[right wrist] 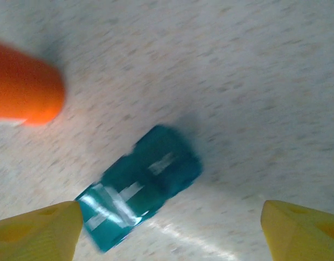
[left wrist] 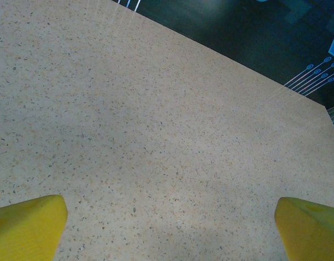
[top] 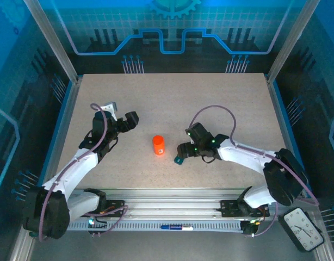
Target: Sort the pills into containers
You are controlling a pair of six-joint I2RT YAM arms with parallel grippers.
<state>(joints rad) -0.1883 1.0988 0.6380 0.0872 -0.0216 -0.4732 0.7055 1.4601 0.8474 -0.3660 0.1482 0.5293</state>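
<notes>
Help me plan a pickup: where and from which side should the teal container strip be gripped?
Grip the teal container strip across its narrow width near the middle, from above. It lies long and low on the table, diagonal under the open right end effector, so the wrist probably needs turning to flank its long sides.

The top camera overlooks the whole tabletop (top: 172,98). The right wrist camera, close in, shares the containers (right wrist: 140,185) beside the orange bottle (right wrist: 23,87).
</notes>
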